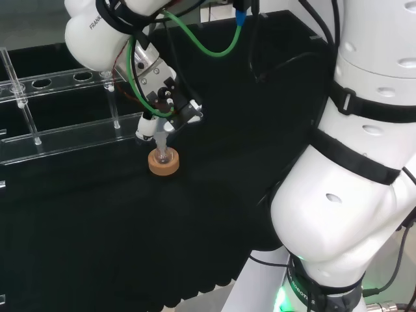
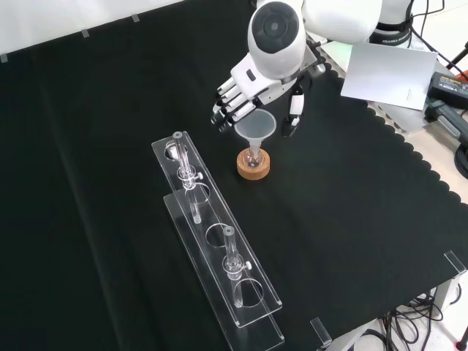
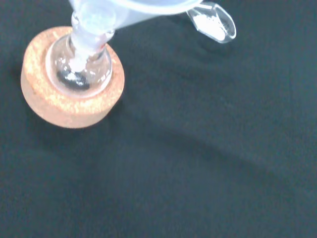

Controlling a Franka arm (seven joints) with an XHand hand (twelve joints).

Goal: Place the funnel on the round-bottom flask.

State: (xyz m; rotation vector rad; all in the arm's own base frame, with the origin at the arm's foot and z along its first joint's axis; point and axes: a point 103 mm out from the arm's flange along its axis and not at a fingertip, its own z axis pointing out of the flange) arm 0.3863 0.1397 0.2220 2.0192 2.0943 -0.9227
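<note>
Funnel in flask on cork ring, black cloth.

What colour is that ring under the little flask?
The cork ring is a speckled light orange-brown, clearest in the wrist view.

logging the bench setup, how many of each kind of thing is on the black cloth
funnel: 1
round-bottom flask: 1
cork ring stand: 1
clear rack: 1
glass tubes standing in the rack: 2
total: 6
</note>
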